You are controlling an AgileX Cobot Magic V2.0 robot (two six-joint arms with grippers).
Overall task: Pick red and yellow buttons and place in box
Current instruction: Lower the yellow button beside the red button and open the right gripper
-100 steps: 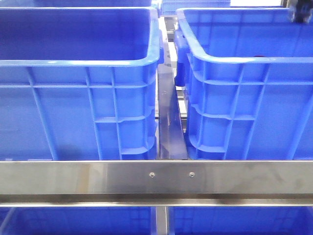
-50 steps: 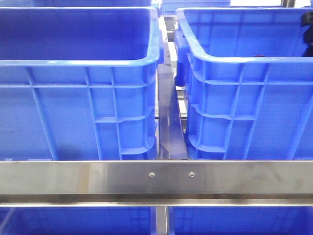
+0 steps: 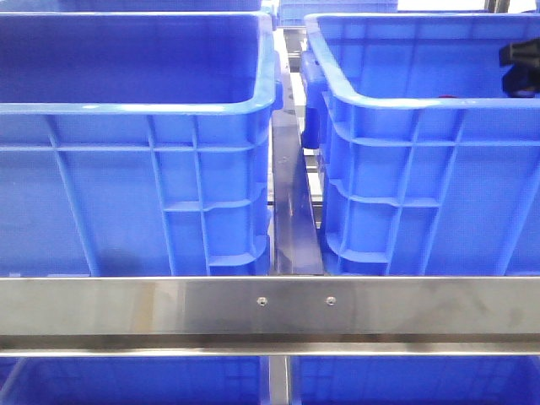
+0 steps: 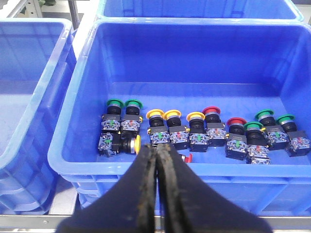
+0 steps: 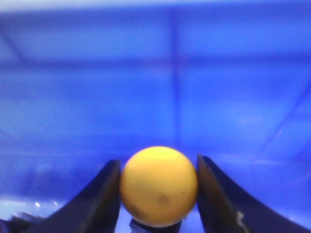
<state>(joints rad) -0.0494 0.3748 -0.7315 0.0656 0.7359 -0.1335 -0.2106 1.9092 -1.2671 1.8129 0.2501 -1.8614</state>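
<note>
While the right end effector [image 5: 159, 194] squeezes a yellow button [image 5: 159, 185] between its two black fingers [image 5: 99, 201], blurry blue plastic fills everything behind it. The button's round cap touches both fingers.

From the front, a shiny metal rail [image 3: 270, 310] runs across the near edge. Behind it stand two big blue crates side by side, with a metal strip [image 3: 293, 211] in the gap between them. The left crate [image 3: 135, 186] looks dark inside. The right crate [image 3: 422, 186] is brighter inside, and a bit of black arm [image 3: 521, 67] pokes in over its far right edge.

The left end effector [image 4: 156, 194] has its fingers pressed together and holds nothing. Past its tips sits a blue crate full of buttons [image 4: 194, 53]. Many push buttons lie in a row on its floor. Some have green caps [image 4: 114, 103], some yellow caps [image 4: 155, 114], some red caps [image 4: 211, 111]. One small red button [image 4: 187, 158] lies nearest the fingertips. Another blue crate [image 4: 29, 97] stands beside this one, and one more [image 4: 194, 7] sits behind it.
</note>
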